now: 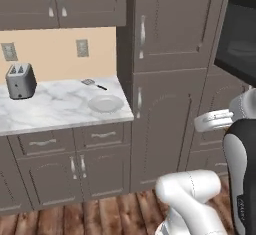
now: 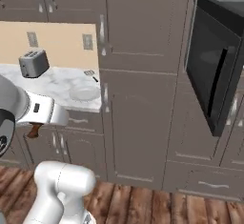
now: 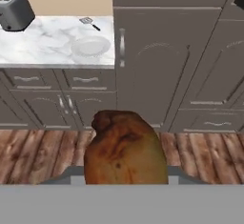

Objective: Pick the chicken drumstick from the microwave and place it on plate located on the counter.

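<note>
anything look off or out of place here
The microwave door hangs wide open into the room. The drumstick is in the hand, in mid-air over the wood floor, not yet on the plate. Nothing looks spilled or broken.

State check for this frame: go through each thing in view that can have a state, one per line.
microwave: door swung open
chicken drumstick: held in the gripper, above the floor
gripper: shut on the chicken drumstick
plate: bare, on the counter near its right end
toaster: upright, slots bare
spatula: lying flat behind the plate
cabinet doors: closed
</note>
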{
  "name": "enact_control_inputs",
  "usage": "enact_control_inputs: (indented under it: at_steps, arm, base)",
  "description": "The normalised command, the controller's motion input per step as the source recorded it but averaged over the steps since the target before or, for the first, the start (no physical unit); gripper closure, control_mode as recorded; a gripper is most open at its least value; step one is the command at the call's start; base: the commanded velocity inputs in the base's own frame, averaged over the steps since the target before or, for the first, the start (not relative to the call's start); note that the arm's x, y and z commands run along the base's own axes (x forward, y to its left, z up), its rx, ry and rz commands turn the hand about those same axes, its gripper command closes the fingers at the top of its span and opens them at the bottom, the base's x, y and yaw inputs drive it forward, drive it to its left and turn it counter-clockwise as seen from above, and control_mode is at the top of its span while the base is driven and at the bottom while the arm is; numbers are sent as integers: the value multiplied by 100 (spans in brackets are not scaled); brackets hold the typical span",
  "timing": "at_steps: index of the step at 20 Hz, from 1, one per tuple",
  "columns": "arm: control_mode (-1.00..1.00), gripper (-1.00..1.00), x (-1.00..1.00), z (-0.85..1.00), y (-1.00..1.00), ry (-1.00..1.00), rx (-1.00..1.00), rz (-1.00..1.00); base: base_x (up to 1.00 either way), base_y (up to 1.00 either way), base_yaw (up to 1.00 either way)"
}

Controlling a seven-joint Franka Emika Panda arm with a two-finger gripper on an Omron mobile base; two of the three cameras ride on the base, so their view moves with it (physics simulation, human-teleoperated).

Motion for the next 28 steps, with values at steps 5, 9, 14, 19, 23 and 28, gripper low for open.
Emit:
enact_control_inputs:
  at_steps: [5,9,14,19,23,28]
  arm:
    - [100,100,0,0,0,0,0,0]
    - [100,100,0,0,0,0,0,0]
    - [100,100,0,0,0,0,0,0]
    - [100,100,0,0,0,0,0,0]
    - [100,100,0,0,0,0,0,0]
    - [100,100,0,0,0,0,0,0]
  base:
    - [44,73,-13]
    - [39,88,-1]
    - [68,71,0]
    - [80,-4,0]
    - [65,-8,-2]
    - [44,-4,0]
